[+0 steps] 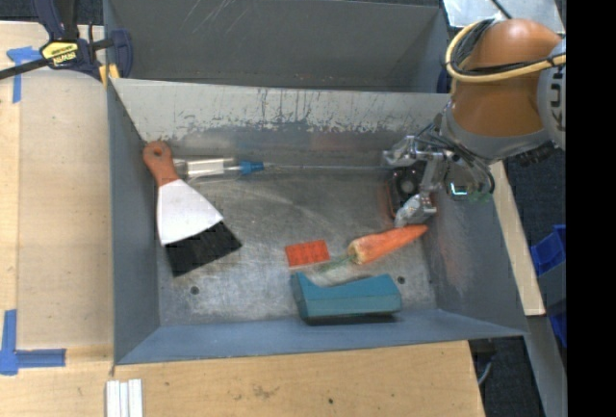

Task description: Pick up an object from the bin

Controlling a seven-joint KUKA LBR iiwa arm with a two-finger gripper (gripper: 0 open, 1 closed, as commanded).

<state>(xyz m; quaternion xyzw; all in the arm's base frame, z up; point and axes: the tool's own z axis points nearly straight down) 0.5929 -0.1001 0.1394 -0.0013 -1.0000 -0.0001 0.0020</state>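
Here, my gripper (416, 198) hangs just above the thin end of the orange carrot (385, 244), at the right side of the bin (135, 213); open or closed, I cannot tell. Risk: gripping the taper may squeeze the carrot out sideways.

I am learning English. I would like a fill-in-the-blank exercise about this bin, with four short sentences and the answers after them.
1. The brush lies on the ____ side of the bin.
2. Its bristles are white and ____.
3. Close to the gripper is the long orange ____.
4. The arm reaches in from the ____ of the picture.

Answers: left; black; carrot; right.
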